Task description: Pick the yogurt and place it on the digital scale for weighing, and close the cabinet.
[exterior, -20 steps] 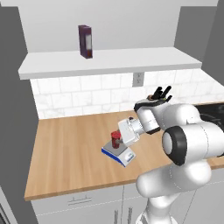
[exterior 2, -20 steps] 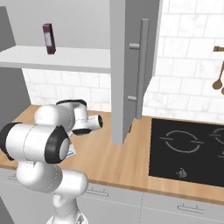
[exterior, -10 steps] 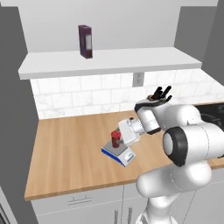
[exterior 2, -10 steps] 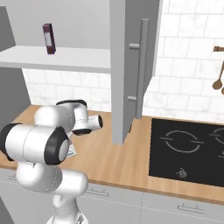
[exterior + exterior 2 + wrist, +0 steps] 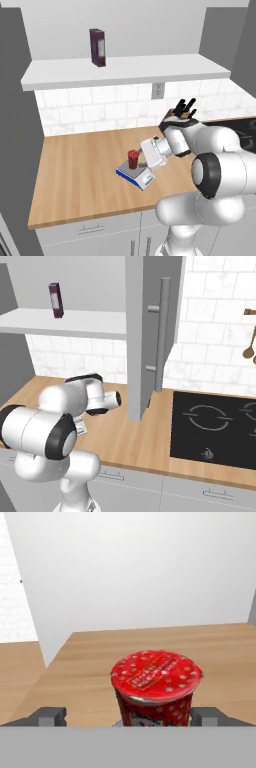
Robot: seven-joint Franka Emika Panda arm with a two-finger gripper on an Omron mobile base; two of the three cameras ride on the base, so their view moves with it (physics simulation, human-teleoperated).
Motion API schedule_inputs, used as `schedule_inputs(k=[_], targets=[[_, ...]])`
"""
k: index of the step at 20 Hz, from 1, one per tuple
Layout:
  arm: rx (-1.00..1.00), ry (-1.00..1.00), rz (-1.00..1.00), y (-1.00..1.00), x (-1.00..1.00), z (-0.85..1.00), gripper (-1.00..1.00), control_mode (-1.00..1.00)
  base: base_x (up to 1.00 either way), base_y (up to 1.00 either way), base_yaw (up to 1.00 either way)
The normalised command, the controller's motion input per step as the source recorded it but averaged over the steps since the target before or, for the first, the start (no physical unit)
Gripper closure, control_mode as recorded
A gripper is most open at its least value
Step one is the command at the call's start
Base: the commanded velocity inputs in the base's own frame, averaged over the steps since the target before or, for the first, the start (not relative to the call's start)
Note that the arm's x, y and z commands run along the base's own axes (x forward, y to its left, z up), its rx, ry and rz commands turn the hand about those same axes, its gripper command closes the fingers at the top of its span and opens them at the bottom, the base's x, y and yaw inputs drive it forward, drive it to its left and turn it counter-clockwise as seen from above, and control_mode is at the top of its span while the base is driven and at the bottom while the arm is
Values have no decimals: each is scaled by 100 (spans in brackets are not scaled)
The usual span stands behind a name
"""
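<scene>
- the cabinet (image 5: 150,316) is standing open on the wall, its grey door swung out toward the viewer in the right base view, with a long vertical bar handle (image 5: 161,336) running down its face.
- the white shelf (image 5: 125,70) inside is carrying a tall dark purple carton (image 5: 97,47) toward its left end, upright.
- the wooden counter (image 5: 80,175) is stretching below the shelf, backed by white tile; a black cooktop (image 5: 215,428) is lying set into it at the right.
- the arm (image 5: 215,170) is reaching leftward and low over the counter, its white wrist lying just right of the scale.
- a dark knife block (image 5: 182,110) is standing at the far edge of the counter, behind the arm.
- the digital scale (image 5: 134,176) is sitting flat on the counter near its middle, blue edge showing along the near side.
- the yogurt (image 5: 133,159) is standing upright on the scale's top plate, red lid up; in the hand view the yogurt (image 5: 156,687) is sitting nearer the right tip.
- the gripper (image 5: 129,716) is standing wide open, a finger tip (image 5: 49,716) well clear on one side of the cup and the other close beside it on the opposite side, gripping nothing.
</scene>
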Motion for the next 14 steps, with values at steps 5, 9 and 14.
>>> schedule_inputs(k=[5,9,14], targets=[[0,0,0,-27,-9,0,-100,-100,0,0,0],[2,-13,0,-20,-64,0,-100,-100,0,0,0],[1,-29,0,-9,-87,6,-100,-100,0,0,0]])
